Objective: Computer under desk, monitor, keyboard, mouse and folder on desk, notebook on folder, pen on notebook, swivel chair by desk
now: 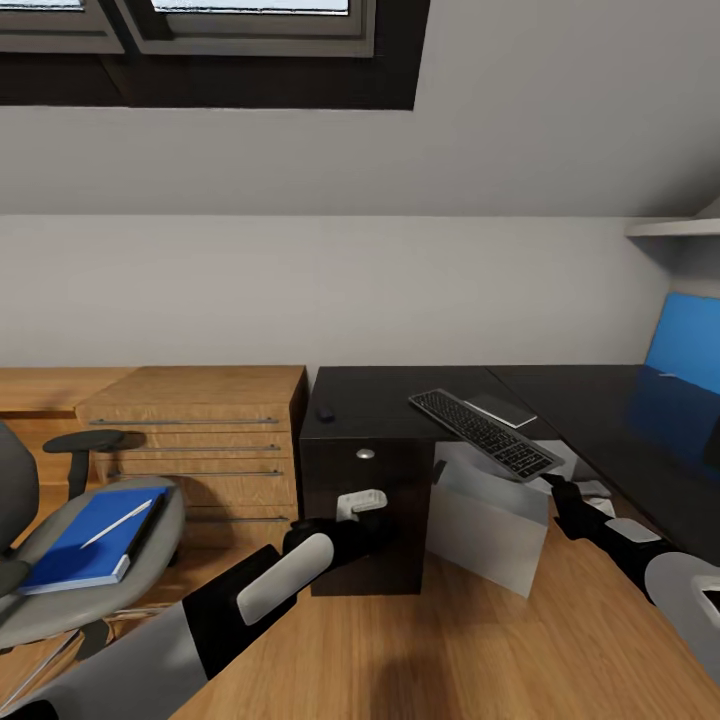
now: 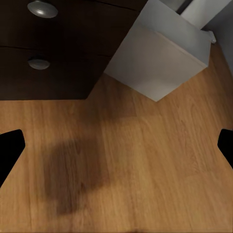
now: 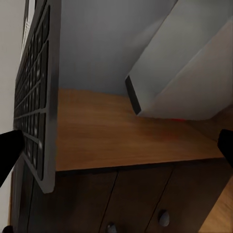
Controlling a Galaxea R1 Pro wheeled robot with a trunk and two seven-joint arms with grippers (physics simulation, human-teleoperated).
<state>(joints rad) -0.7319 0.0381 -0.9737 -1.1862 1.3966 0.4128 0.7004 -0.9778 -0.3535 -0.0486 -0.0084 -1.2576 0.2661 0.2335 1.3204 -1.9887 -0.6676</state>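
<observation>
The keyboard [image 1: 485,432] lies slanted over the black desk [image 1: 380,390], its near end jutting past the edge above the white computer [image 1: 490,530] on the floor underneath. Just below that end is my right gripper [image 1: 557,487], open; in the right wrist view the keyboard [image 3: 34,97] runs along one fingertip [image 3: 9,150], and contact is unclear. The small dark mouse [image 1: 326,412] sits on the desk's left corner. At far left the swivel chair [image 1: 150,575] carries the blue folder [image 1: 85,545] with the pen [image 1: 116,523] on it. My left gripper [image 1: 360,505] hangs open before the drawer unit [image 2: 48,53].
A light wooden drawer chest [image 1: 200,440] stands between the chair and the desk. The blue back panel [image 1: 690,340] rises at the right, with a white shelf [image 1: 675,227] above it. A flat grey item [image 1: 500,408] lies on the desk behind the keyboard. Wood floor [image 2: 126,165] spreads below my left gripper.
</observation>
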